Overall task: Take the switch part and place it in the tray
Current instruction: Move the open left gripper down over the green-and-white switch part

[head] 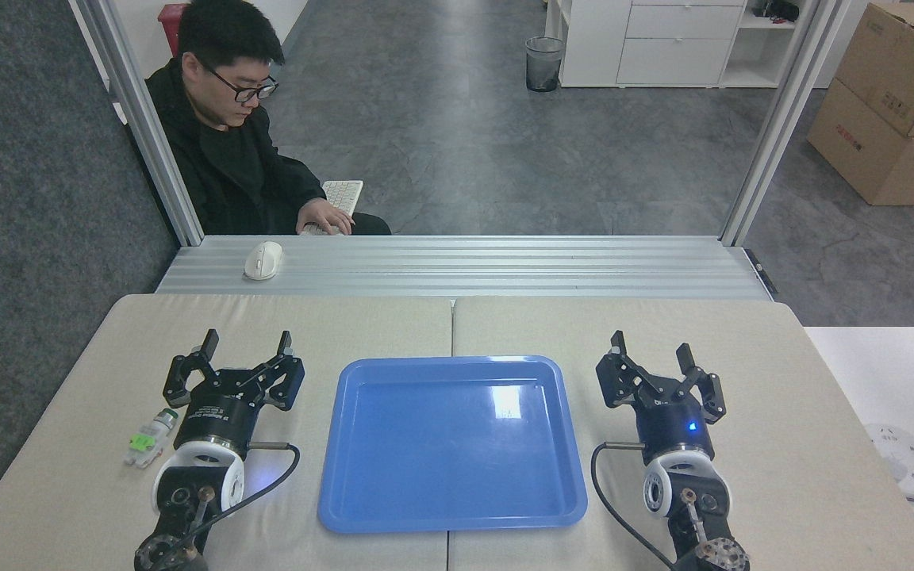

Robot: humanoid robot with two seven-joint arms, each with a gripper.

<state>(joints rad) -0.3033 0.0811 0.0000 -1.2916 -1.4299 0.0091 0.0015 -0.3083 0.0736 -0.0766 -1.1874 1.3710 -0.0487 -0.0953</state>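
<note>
Switch (pixel 149 438) untouched at 9 o'clock of left gripper (pixel 247 347), jaws apart. Approach step; needs swinging over, dropping, clamping, then tray (pixel 452 519).

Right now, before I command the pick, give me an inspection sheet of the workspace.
Surface: beige padded table, two panels with a centre seam.
Job's things: switch part lying on the table, left of the left arm; blue tray centred, nothing in it.
Clutter: nothing seen.
Grippers: left gripper open, holding nothing; right gripper open, holding nothing.
Cables: black cable looping by the left wrist; another by the right.
Surroundings: person seated beyond the table; mouse on the metal ledge.
</note>
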